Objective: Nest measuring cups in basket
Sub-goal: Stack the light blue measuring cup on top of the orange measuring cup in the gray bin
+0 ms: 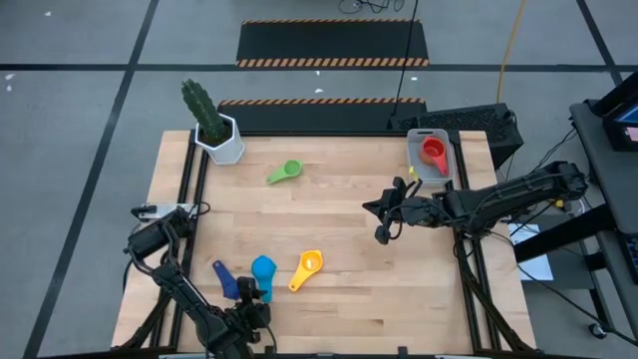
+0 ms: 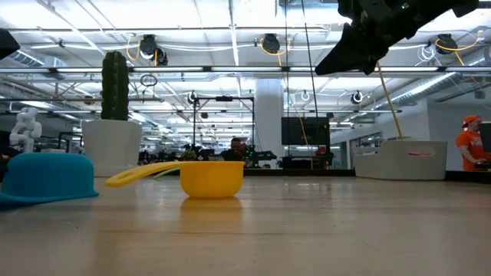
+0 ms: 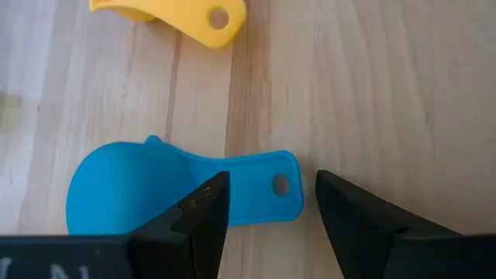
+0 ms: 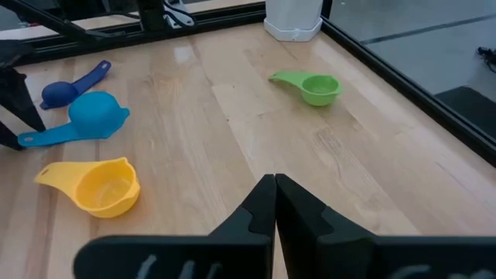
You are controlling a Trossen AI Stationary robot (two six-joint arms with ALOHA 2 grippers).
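Observation:
A light blue measuring cup lies mouth down on the table near its front left, its flat handle pointing at my left gripper. That gripper is open and slants down over the handle's end, one finger on either side of it. Whether they touch it does not show. A dark blue cup lies to its left and a yellow cup to its right. A green cup lies farther back. A red cup sits in the basket at the far right. My right gripper hangs shut above the table's right middle.
A white pot with a cactus stands at the table's far left corner. Bare wood lies between the cups at the front left and the basket. In the low view a person in orange shows far off in the room.

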